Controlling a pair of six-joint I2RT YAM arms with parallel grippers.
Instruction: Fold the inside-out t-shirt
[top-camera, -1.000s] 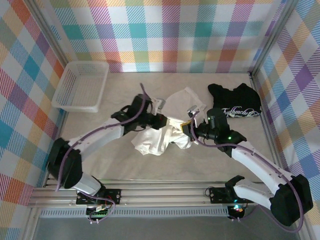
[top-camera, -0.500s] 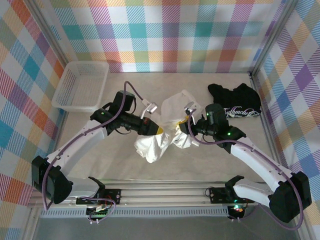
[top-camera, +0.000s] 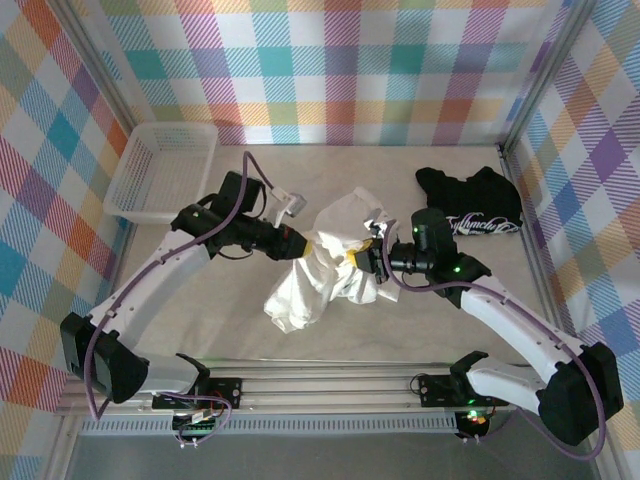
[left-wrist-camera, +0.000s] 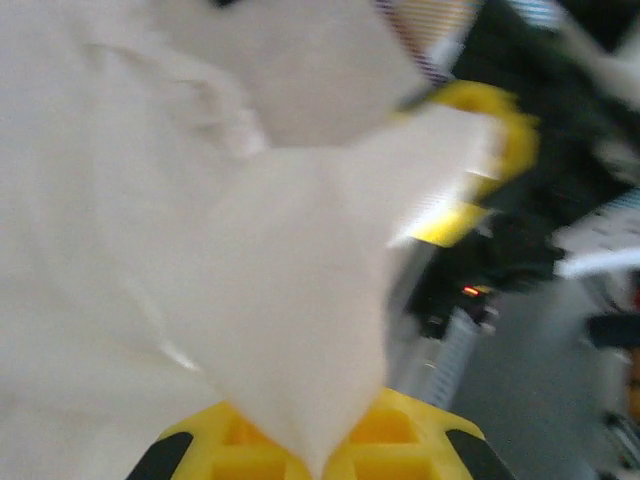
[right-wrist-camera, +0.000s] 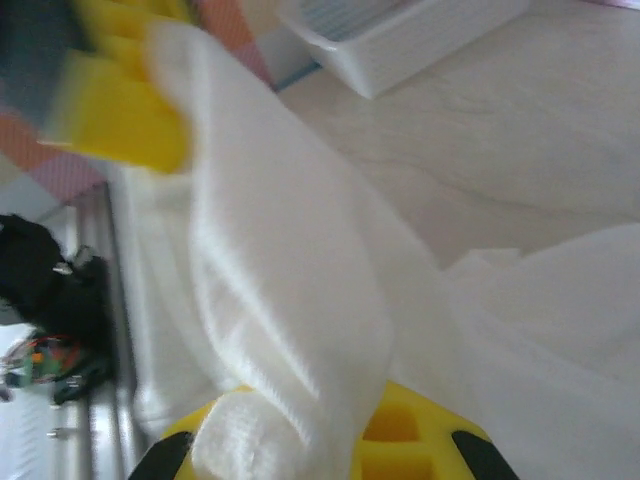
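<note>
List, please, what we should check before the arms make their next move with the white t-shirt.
1. Left gripper shut on the white t-shirt: ok, cloth is pinched in its jaws.
2. Right gripper shut on the same shirt: ok.
3. Shirt spread flat for folding: not ok, it is bunched between the grippers.
4. Which part of the shirt each gripper holds: cannot tell.
5. Black t-shirt apart from the white one: ok.
6. White basket out of the way: ok, in the far left corner.
</note>
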